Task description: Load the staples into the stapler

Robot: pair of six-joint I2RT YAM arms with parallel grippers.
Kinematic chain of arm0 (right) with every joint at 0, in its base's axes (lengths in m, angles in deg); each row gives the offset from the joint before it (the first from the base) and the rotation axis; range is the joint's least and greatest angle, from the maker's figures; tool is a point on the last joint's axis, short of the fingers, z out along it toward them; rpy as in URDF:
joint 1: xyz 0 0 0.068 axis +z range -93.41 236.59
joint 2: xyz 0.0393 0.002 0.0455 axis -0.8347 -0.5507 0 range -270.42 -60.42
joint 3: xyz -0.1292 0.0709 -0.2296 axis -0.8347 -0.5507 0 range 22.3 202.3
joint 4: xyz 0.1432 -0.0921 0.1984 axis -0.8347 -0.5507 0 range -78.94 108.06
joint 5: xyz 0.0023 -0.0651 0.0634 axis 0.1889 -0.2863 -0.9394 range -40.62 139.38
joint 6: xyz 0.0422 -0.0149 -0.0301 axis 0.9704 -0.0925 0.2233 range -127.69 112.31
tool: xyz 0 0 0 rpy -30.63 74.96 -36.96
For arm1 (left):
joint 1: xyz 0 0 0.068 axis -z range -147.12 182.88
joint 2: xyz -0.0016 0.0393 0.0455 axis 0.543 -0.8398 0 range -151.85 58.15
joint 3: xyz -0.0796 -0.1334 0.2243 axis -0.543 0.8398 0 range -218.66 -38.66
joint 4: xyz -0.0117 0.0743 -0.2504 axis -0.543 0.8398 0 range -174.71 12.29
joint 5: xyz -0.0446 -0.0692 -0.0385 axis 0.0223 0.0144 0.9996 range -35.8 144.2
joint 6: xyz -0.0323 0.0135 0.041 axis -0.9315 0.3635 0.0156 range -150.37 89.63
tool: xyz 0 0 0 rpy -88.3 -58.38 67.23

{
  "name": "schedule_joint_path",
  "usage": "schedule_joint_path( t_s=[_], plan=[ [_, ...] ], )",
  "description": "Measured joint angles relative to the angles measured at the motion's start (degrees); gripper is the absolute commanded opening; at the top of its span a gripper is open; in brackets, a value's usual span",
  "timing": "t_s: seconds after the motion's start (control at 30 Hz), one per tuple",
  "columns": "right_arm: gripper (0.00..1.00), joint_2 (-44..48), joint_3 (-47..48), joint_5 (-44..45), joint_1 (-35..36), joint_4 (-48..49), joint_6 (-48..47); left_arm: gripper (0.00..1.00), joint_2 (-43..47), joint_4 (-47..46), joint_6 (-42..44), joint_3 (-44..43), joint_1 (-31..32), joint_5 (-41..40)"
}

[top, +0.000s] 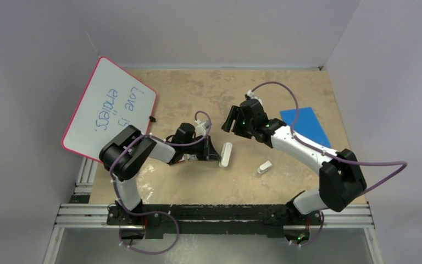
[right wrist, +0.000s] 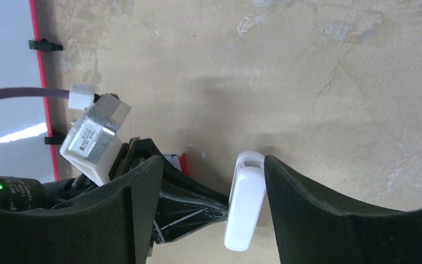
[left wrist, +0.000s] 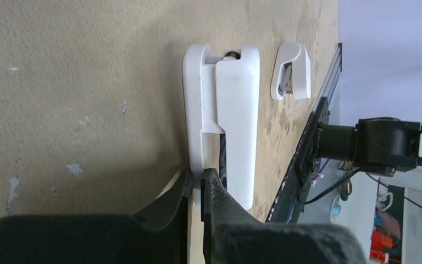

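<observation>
The slim white stapler (top: 226,154) lies on the table at centre. It also shows in the left wrist view (left wrist: 222,121) and the right wrist view (right wrist: 246,203). My left gripper (top: 214,152) reaches it from the left, its jaws (left wrist: 198,179) closed on the stapler's thin white base edge. My right gripper (top: 232,118) is open and empty, hovering just beyond the stapler. In the right wrist view the stapler sits between its spread fingers (right wrist: 211,165), close to the right one. No grey staples show in any view.
A short stubby white piece (top: 264,167) lies right of the stapler, also in the left wrist view (left wrist: 291,71). A red-and-white box (right wrist: 176,162) is by the left arm. A whiteboard (top: 110,107) leans at the left. A blue card (top: 305,125) lies at the right.
</observation>
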Motion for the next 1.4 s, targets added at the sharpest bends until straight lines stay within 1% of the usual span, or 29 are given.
schedule_joint_path(
  t_s=[0.13,0.27,0.43,0.5,0.6,0.67,0.87,1.0,1.03,1.17,1.23,1.33,1.4],
  plan=[
    [0.72,0.15,-2.12,0.04,0.02,1.25,-0.13,0.0,-0.68,0.44,-2.45,-1.07,0.0,-0.9],
    [0.72,2.01,-7.02,-0.61,0.96,2.27,0.44,0.0,-1.05,1.38,-6.05,-1.73,0.0,-2.32],
    [0.7,4.85,-11.89,-2.21,5.9,2.58,2.19,0.0,-2.95,1.36,-12.07,-2.71,-0.02,-3.54],
    [0.67,4.81,-12.66,-2.6,8.07,3.13,2.99,0.0,-3.41,0.96,-14.32,-2.75,-0.09,-3.41],
    [0.57,3.98,-13.09,-2.45,10.16,3.43,4.17,0.0,-3.56,0.79,-15.91,-2.82,-0.35,-3.37],
    [0.54,2.8,-13.09,-1.18,10.86,3.06,5.22,0.0,-3.8,0.72,-16.44,-3.04,-0.52,-3.15],
    [0.52,0.63,-13.09,3.58,11.15,0.83,6.93,0.0,-4.85,-0.2,-16.94,-3.48,-1.22,-1.6],
    [0.51,-0.83,-13.07,4.59,11.17,0.57,7.15,0.0,-5.84,-0.96,-17.11,-3.93,-1.4,-0.68],
    [0.49,-1.25,-13.07,4.52,11.17,0.76,7.15,0.0,-5.97,-1.07,-17.14,-3.93,-1.44,-0.48],
    [0.33,-3.28,-13.05,2.67,11.17,2.16,7.72,0.0,-6.05,-1.11,-17.29,-3.96,-1.51,-0.35],
    [0.28,-3.58,-13.05,1.99,11.17,2.84,8.15,0.0,-6.05,-0.72,-16.98,-4.17,-1.53,-0.31],
    [0.27,-2.86,-12.92,2.03,11.15,1.84,9.09,0.0,-6.05,-0.33,-16.06,-4.48,-1.51,-0.11],
    [0.27,-1.77,-11.98,2.67,11.15,-0.46,9.77,0.0,-6.05,-0.02,-14.8,-4.63,-1.46,0.09]
  ],
)
